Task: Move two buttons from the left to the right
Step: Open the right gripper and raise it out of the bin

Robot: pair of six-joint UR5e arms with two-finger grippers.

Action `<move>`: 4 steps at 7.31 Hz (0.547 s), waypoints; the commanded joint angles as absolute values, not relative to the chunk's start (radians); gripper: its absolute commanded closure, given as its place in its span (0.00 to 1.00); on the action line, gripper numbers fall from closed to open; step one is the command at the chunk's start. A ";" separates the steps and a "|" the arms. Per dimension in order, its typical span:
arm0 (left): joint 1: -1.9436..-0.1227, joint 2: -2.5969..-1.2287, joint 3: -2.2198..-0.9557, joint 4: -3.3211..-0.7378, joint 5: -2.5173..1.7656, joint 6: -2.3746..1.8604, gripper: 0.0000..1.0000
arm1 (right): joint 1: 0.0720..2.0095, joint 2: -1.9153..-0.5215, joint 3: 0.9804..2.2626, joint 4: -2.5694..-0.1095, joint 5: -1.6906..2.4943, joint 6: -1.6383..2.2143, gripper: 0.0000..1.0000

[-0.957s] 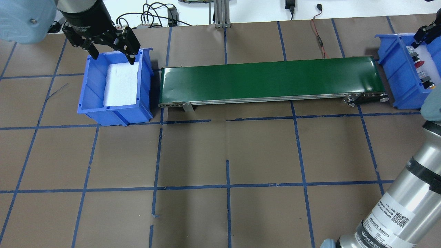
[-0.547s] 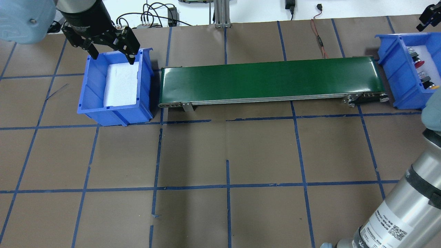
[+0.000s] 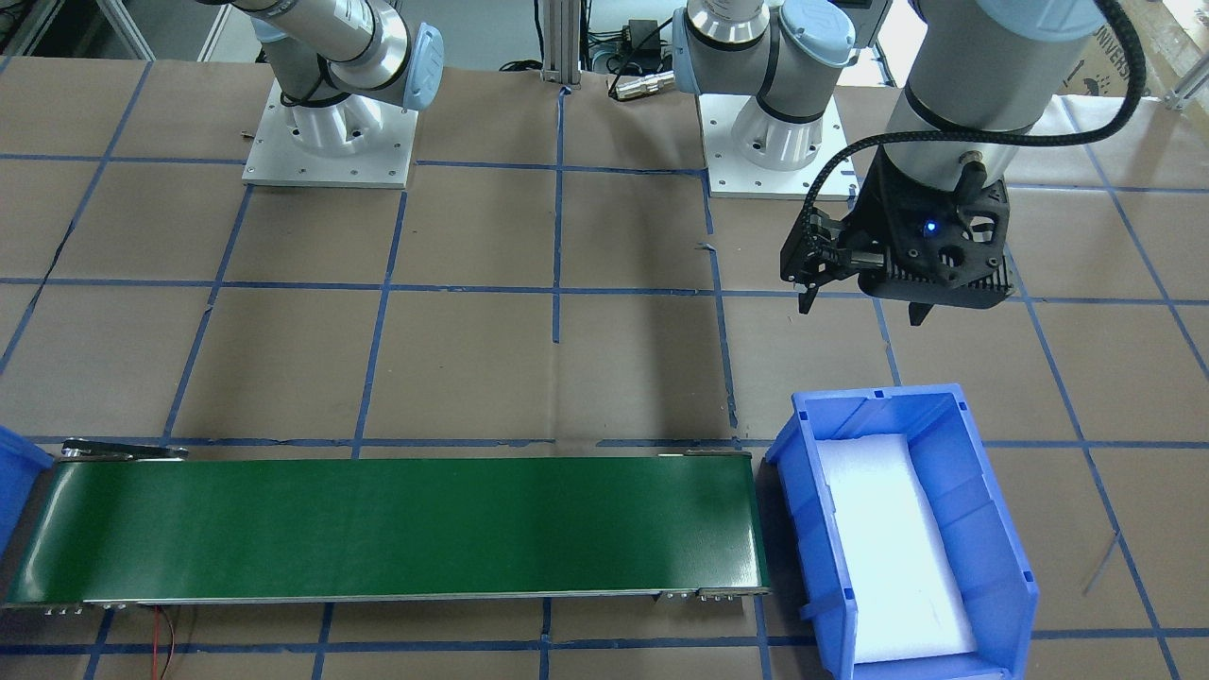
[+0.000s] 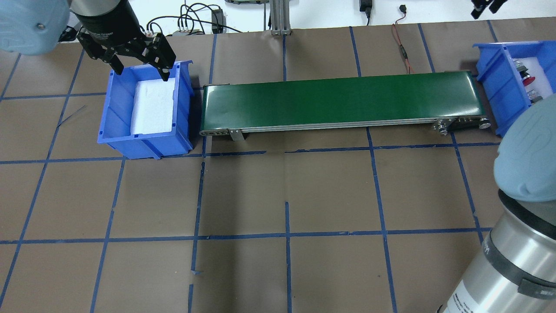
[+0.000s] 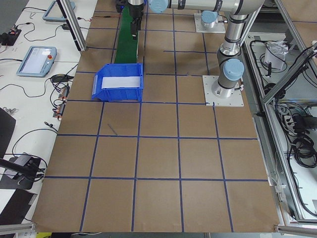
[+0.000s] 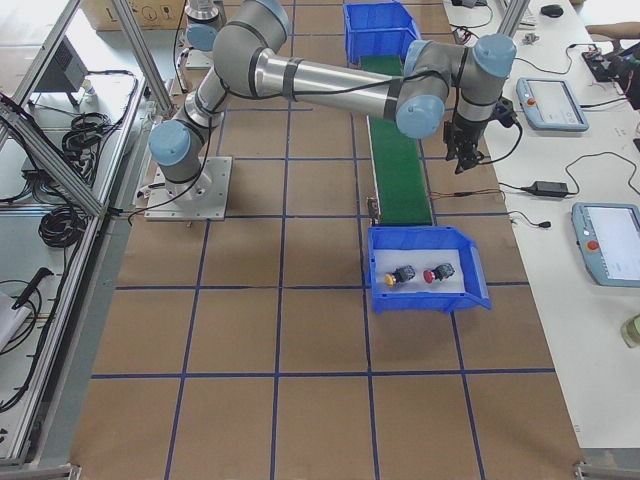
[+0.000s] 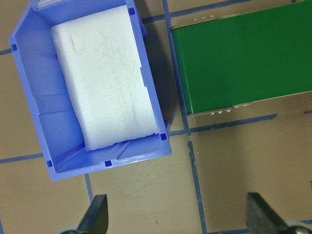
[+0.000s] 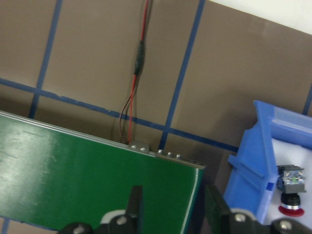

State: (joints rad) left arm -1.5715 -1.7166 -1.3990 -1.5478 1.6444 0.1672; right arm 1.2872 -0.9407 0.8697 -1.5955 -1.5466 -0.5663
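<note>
Both buttons lie on white foam in the right blue bin (image 6: 430,302): the yellow-capped button (image 6: 400,276) beside the red-capped button (image 6: 438,273). The overhead view shows the red one (image 4: 526,79); the right arm's elbow hides much of that bin (image 4: 499,82). My right gripper (image 8: 175,204) is open and empty, hovering over the conveyor's end, away from the bin. My left gripper (image 4: 139,65) is open and empty above the back rim of the left blue bin (image 4: 114,108), which holds only white foam.
A green conveyor belt (image 4: 339,102) runs between the two bins. A red cable (image 4: 402,48) lies on the table behind the belt's right end. The right arm's grey elbow (image 4: 527,152) fills the overhead view's lower right.
My right gripper has risen and pulled back from over the right bin toward the table's far edge, and the right arm's elbow has swung into view. The left arm has not moved.
</note>
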 commanded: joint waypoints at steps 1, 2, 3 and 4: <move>-1.571 -1.717 -1.399 -1.548 1.644 0.167 0.00 | 1.443 -0.997 0.900 -1.554 -1.542 -0.320 0.32; -1.571 -1.720 -1.399 -1.548 1.644 0.167 0.00 | 1.507 -1.027 0.949 -1.543 -1.551 -0.199 0.21; -1.571 -1.717 -1.399 -1.548 1.644 0.167 0.00 | 1.523 -1.067 1.018 -1.546 -1.540 -0.149 0.09; -1.571 -1.717 -1.399 -1.548 1.644 0.167 0.00 | 1.528 -1.139 1.101 -1.546 -1.536 -0.128 0.01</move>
State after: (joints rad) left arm -1.5708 -1.7172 -1.3990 -1.5478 1.6444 0.1672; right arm 1.5064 -1.0645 1.0067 -1.5480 -1.5420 -0.1828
